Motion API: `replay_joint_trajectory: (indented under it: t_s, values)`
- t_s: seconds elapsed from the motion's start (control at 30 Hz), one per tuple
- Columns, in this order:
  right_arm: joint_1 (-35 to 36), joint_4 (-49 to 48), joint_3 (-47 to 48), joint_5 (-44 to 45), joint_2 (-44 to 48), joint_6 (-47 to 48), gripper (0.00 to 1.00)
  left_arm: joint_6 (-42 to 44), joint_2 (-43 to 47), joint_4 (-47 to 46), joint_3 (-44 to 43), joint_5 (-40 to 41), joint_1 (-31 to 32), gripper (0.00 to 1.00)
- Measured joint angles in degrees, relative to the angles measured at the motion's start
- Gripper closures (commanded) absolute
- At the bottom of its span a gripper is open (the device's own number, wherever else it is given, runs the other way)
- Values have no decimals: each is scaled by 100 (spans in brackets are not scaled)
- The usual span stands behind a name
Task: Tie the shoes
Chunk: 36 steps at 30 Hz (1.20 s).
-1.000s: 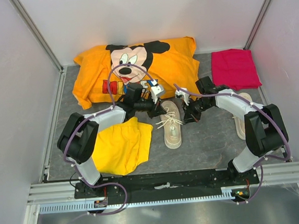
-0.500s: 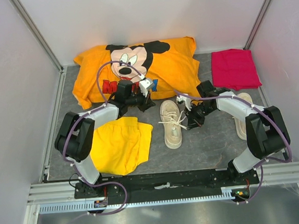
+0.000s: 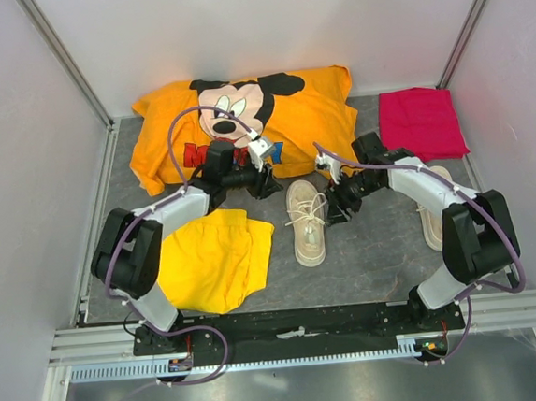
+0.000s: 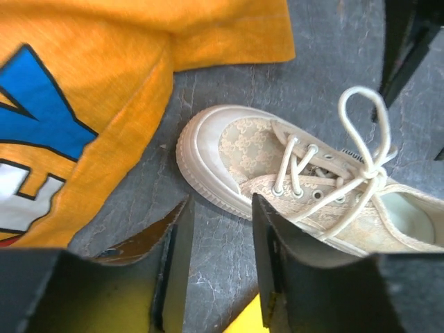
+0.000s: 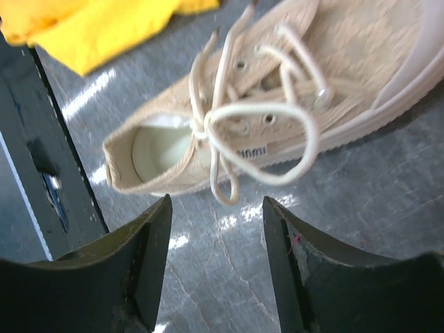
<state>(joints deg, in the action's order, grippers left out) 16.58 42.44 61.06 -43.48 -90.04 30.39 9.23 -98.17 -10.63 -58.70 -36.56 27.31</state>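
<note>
Reaches inward from both sides, elbows bent outward. Holds left claw (image 3: 267, 186) (image 4: 218, 208) low, fingers parted with nothing between them. Points right claw (image 3: 332, 213) (image 5: 216, 208) down and leftward, fingers likewise spread, gripping nothing.

Shirt (image 3: 317, 112): along the back, ahead of everything I work on.
Folded cloth (image 3: 419, 122): back right corner.
Centre shoe (image 3: 307, 222): mid-table, toe away from me.
Left gripper (image 3: 269, 186): just left of that toe, by the shirt's edge.
Right gripper (image 3: 333, 212): just right of its laces.
Other shoe (image 3: 431, 228): far right, partly under my right arm.
Shorts (image 3: 212, 262): front left, beside the centre shoe.
</note>
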Motion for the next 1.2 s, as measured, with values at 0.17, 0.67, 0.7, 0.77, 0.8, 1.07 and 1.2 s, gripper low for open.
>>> replay_joint_trajectory:
  t_s: [0.17, 0.67, 0.7, 0.77, 0.8, 1.07, 1.2]
  values:
    - [-39, -452, 295, -33, 85, -730, 21, -74, 404, 605, -168, -9, -212, 23]
    - [-184, -1075, 376, 232, 544, -1989, 75, -319, 782, 3773, -2321, 59, -1493, 17]
    - [-184, -1047, 273, 216, 566, -1989, 74, -317, 881, 3838, -2221, 74, -1515, 17]
    - [-179, -979, 74, 192, 614, -1991, 74, -317, 1117, 3950, -1950, 125, -1532, 17]
    - [-168, -946, -33, 186, 629, -1987, 74, -317, 1237, 3974, -1801, 164, -1530, 17]
    - [122, -1217, -278, 179, 271, -2037, 73, -321, 1786, 4070, -881, 216, -1530, 17]
    - [376, -1532, -245, 210, -142, -2168, 72, -323, 1893, 4081, -608, 319, -1530, 16]
